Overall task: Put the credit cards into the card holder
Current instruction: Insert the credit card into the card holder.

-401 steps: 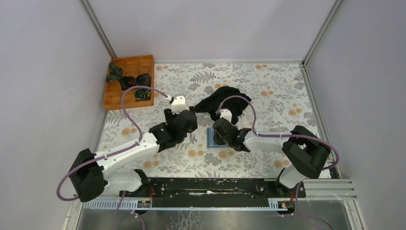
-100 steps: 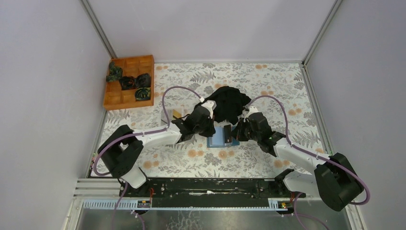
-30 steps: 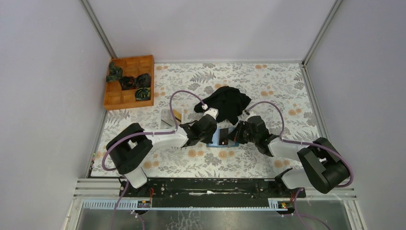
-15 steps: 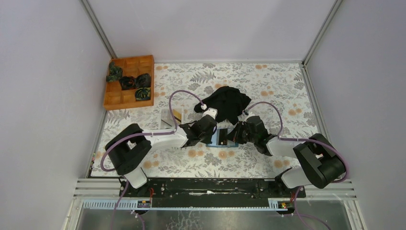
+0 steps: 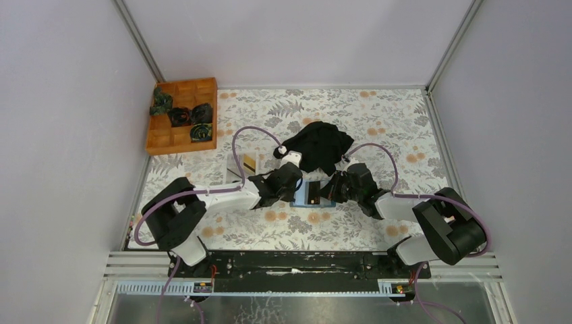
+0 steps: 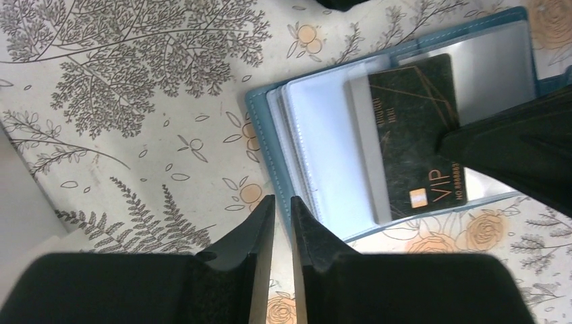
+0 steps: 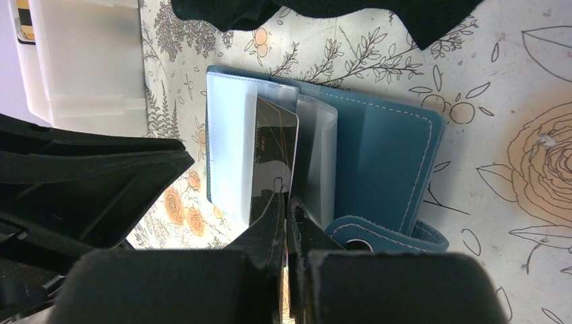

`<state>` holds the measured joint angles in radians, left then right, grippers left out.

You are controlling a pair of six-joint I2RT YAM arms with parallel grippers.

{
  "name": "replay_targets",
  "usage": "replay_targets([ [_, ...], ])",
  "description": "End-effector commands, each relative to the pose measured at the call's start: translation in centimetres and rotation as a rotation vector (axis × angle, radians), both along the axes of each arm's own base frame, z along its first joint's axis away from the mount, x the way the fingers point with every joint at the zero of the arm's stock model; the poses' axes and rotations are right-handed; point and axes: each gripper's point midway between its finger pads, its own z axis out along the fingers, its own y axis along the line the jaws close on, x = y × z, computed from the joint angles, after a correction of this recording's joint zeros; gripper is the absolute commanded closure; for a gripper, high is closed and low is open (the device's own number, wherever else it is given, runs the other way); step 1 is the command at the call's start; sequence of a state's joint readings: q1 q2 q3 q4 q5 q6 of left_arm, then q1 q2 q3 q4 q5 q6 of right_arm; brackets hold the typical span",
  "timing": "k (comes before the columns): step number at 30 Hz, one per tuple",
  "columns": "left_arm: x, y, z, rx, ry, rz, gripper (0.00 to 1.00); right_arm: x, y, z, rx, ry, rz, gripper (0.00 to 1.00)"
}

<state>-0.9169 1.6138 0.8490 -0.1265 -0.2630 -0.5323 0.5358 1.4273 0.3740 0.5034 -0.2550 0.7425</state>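
Card holder: you have the card holder (image 7: 384, 162) lying open on the floral tablecloth (image 5: 378, 128), between your two arms and just on the near side of the black cloth (image 5: 322, 145).
Black card: the black card (image 6: 411, 128) lies on the holder's clear sleeves (image 6: 324, 148), its chip end towards the near edge of the holder.
Left claw: your left gripper (image 6: 282, 202) hangs over bare tablecloth just beside the holder's teal edge. Its fingers are a narrow slit apart, with nothing between them.
Right claw: your right gripper (image 7: 286, 202) has its fingers pressed together, with the tips at the edge of the black card. You cannot tell from these views whether they pinch it or only touch it.
In the way: the cloth's hem lies close to the holder's far side, and the right claw's finger covers part of the card in the left wrist view.
White tray: the white tray (image 7: 88, 61) stands just beside the left arm, with one card in the tray (image 5: 249, 162) showing a gold patch.
Far corner: a wooden tray (image 5: 177, 138) holds dark bundles (image 5: 181, 116), well apart from the holder.
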Motion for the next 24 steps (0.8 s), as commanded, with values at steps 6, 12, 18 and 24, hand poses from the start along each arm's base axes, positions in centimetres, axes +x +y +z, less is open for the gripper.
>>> replay_targets([
  [6, 0.2, 0.9, -0.8, 0.050, -0.017, 0.028, 0.88, -0.9, -0.7, -1.5, -0.047, 0.037, 0.012, 1.00],
  [12, 0.2, 0.6, -1.7, 0.060, 0.002, 0.020, 0.90, -1.0, -0.8, -1.6, -0.053, 0.039, 0.014, 1.00],
  [18, 0.1, 0.4, -2.1, 0.061, 0.011, 0.018, 0.90, -1.1, -0.8, -1.7, -0.055, 0.041, 0.016, 1.00],
  [24, -0.1, 0.0, -2.6, 0.061, 0.028, 0.005, 0.90, -1.1, -0.7, -1.8, -0.058, 0.043, 0.024, 1.00],
])
